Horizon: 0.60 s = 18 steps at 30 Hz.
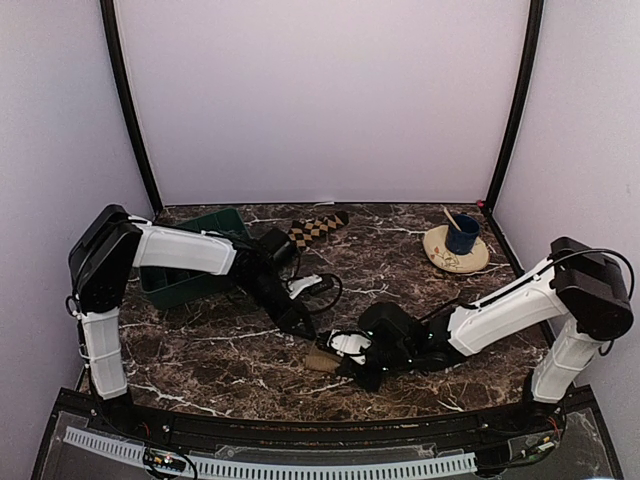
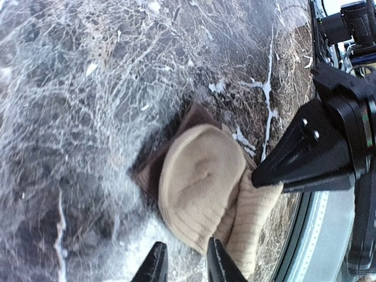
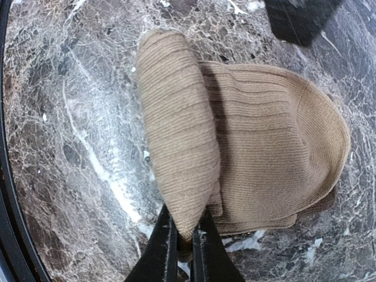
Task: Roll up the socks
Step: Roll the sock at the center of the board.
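The dark marbled desk [image 1: 400,270] fills the middle of the overhead view. The left arm [image 1: 185,250] rises from the lower left and bends at a black joint. Its white forearm reaches right across the green tray [image 1: 175,285], and the wrist dips down toward the lower centre of the frame. The right arm [image 1: 500,305] comes in from the lower right with its elbow high at the right edge. Its forearm slopes down and left, so both wrists meet low over the front of the desk.

The tan sock [image 1: 322,357] lies there, in the lower centre, between the two arms. In the right wrist view it is ribbed and folded over itself: a thick fold [image 3: 176,147] stands up at centre left, and the flatter part [image 3: 276,147] spreads right to a rounded end. The right jaws are pressed together on the bottom of that fold, pinching the tan sock. In the left wrist view a darker brown patch [image 2: 158,158] shows under the tan sock [image 2: 200,182] at its upper left side. The left jaws stand slightly spread at the bottom edge of that view, low beside the sock with nothing gripped between them.

The checkered sock [image 1: 318,230] lies stretched out at upper centre, near the tray and well apart from the tan one. A cream plate [image 1: 440,258] carrying a blue cup [image 1: 462,236] sits at upper right.
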### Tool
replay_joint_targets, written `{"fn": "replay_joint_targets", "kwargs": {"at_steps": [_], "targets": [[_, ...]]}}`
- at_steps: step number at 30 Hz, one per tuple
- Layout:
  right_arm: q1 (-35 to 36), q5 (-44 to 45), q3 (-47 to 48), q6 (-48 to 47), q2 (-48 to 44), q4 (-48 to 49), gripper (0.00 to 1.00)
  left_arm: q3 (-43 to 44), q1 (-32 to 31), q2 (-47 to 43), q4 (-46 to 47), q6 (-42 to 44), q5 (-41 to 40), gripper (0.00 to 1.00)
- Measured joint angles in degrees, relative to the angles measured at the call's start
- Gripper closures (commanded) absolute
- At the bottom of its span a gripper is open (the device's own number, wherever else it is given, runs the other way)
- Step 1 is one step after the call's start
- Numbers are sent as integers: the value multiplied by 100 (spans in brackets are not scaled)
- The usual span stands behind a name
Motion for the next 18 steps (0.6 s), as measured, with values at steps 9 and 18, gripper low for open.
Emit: {"fn": "replay_joint_targets", "kwargs": {"at_steps": [9, 18], "targets": [[-385, -824, 33, 256, 76, 28, 100, -1261, -13, -1080, 1224, -382, -356, 70], [-695, -1526, 278, 356, 229, -262, 100, -1978, -675, -1585, 2223, -374, -1080, 68]]}}
